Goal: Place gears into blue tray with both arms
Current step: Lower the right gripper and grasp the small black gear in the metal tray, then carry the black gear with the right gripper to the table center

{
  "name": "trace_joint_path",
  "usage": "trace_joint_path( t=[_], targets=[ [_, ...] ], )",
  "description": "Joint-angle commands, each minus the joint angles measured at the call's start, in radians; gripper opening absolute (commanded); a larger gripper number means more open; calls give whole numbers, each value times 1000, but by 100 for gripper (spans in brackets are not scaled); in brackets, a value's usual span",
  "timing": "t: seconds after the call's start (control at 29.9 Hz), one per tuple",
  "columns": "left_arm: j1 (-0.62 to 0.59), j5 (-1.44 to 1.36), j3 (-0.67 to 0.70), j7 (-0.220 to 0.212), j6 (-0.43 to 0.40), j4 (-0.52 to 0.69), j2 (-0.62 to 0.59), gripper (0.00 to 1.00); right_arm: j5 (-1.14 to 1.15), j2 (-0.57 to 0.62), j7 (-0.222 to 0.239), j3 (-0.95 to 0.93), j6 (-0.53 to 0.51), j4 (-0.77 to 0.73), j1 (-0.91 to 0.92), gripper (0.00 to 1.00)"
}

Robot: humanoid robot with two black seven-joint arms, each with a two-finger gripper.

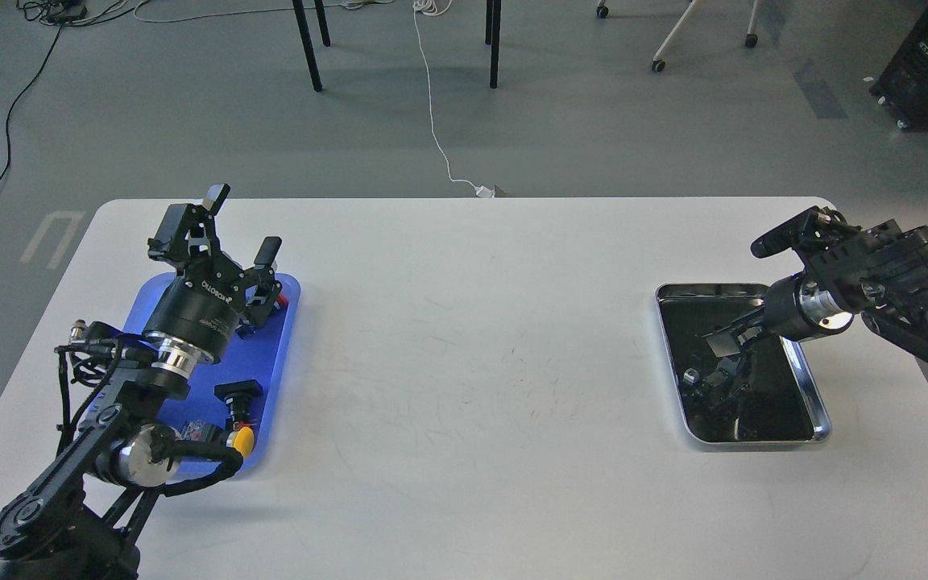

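Note:
The blue tray (pixel 277 354) lies at the table's left side. My left gripper (pixel 244 224) hangs above its far end, open, with nothing between its fingers. My right gripper (pixel 723 345) reaches down into the steel tray (pixel 804 379) at the right. Its fingers are dark against the black inside, so their state does not show. Small dark shapes (pixel 718 388) and a tiny pale speck (pixel 691 374) lie in that tray below the gripper. I cannot tell gears from reflections there.
In the blue tray sit a push-button with a yellow cap (pixel 243 440), a black one (pixel 240 392) and a red-capped one (pixel 282 300), partly behind my left arm. The white table (pixel 480 362) stretches between the two trays.

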State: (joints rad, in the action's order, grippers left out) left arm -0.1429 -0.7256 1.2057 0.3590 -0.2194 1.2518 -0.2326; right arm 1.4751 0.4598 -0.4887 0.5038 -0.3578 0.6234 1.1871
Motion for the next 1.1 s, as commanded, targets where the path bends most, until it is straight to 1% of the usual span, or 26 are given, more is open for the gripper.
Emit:
trace_joint_path(
  t=[0.0, 0.07, 0.13, 0.33, 0.47, 0.57, 0.64, 0.9, 0.94, 1.07],
  targets=[
    [0, 0, 0, 1, 0, 0, -7, 98, 1, -9, 0, 1, 0, -16, -6, 59],
    [0, 0, 0, 1, 0, 0, -7, 98, -1, -9, 0, 1, 2, -30, -14, 55],
    [0, 0, 0, 1, 0, 0, -5, 98, 1, -9, 0, 1, 5, -33, -20, 48],
    [0, 0, 0, 8, 0, 0, -4, 98, -1, -20, 0, 2, 13, -37, -21, 46],
    [0, 0, 0, 9, 0, 0, -4, 98, -1, -21, 0, 2, 13, -48, -23, 42],
    [0, 0, 0, 9, 0, 0, -4, 98, -1, -26, 0, 2, 13, -48, -23, 36],
    [0, 0, 0, 9, -1, 0, -4, 98, -4, -30, 0, 2, 13, -50, -24, 35],
    [0, 0, 0, 9, 0, 0, -4, 98, -4, -33, 0, 2, 14, -50, -30, 16],
    [0, 0, 0, 9, 0, 0, -4, 98, -4, -36, 0, 1, 14, -51, -31, 15],
    [0, 0, 0, 9, 0, 0, -4, 98, -7, -39, 0, 1, 14, -48, -24, 15]
  ],
)
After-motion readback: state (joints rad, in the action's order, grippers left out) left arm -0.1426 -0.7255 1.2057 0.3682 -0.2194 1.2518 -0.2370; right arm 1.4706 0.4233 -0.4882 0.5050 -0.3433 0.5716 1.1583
